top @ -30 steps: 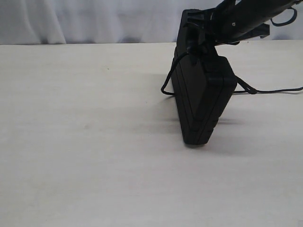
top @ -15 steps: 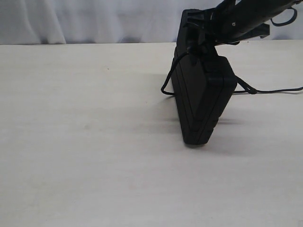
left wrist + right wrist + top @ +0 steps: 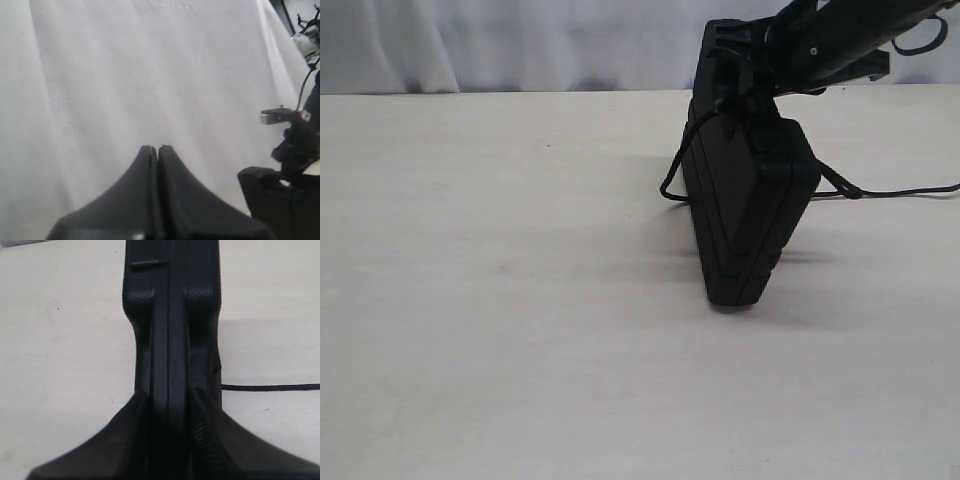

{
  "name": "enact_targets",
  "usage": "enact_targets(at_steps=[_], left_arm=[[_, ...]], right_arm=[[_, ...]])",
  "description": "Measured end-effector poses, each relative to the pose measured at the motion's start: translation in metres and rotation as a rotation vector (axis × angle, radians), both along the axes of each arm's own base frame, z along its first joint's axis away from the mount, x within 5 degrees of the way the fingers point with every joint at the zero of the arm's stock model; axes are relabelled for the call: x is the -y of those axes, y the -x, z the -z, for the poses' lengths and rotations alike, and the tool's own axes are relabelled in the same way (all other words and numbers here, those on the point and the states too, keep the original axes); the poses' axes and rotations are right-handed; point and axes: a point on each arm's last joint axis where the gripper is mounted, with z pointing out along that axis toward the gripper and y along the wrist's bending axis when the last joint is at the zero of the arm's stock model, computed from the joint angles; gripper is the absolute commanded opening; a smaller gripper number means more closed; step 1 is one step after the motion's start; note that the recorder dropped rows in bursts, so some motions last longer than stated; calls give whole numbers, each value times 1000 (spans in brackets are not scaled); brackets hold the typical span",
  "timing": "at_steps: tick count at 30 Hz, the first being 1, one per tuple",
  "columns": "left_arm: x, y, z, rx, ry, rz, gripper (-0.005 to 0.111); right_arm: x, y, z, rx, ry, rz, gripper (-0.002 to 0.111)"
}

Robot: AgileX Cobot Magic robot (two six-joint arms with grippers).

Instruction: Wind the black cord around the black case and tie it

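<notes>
The black case (image 3: 750,220) stands on its narrow edge on the table, right of the middle, leaning slightly. My right gripper (image 3: 744,98) comes in from the upper right and is shut on the case's upper edge; in the right wrist view its fingers (image 3: 169,396) clamp a narrow part in the middle of the case (image 3: 170,300). The black cord (image 3: 672,178) runs down the case's left face from the top, loops at the base, and trails away to the right (image 3: 905,191) on the table. It also shows as a straight line, the cord (image 3: 270,387). My left gripper (image 3: 157,148) is shut and empty, held in front of a white curtain.
The pale wooden table (image 3: 470,300) stretches wide to the left and front of the case. A white curtain (image 3: 520,40) hangs behind the table's far edge. The right arm (image 3: 850,35) with its cables fills the upper right corner.
</notes>
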Motion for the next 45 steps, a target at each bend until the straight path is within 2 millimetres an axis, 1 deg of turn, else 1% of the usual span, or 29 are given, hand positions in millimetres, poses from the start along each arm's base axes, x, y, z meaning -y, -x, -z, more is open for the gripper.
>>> enact_targets(at_steps=[2,5,9,12,15,18,24,32,41,45], left_arm=[[-1,-1,0,20,-41,-46,0],[-2,-1,0,26,-58,-99,0],[-3,-2,0,-15,29,-140,0],[-4,-5,5,-65,114,-174,0],[-6,-9,15,-115,189,-205,0],[-7,-11,29,-145,220,-246,0],[-8,-22,58,-221,218,-335,0],[-9,-33,96,-325,198,-395,0],[-10,-40,128,-399,181,-412,0],[-10,-41,134,-415,173,-416,0]], right_arm=[[0,0,0,0,0,0,4],[0,0,0,0,0,0,4],[0,0,0,0,0,0,4],[0,0,0,0,0,0,4],[0,0,0,0,0,0,4],[0,0,0,0,0,0,4],[0,0,0,1,-3,1,4],[0,0,0,1,-2,-1,4],[0,0,0,1,-4,0,4],[0,0,0,0,-6,0,4]])
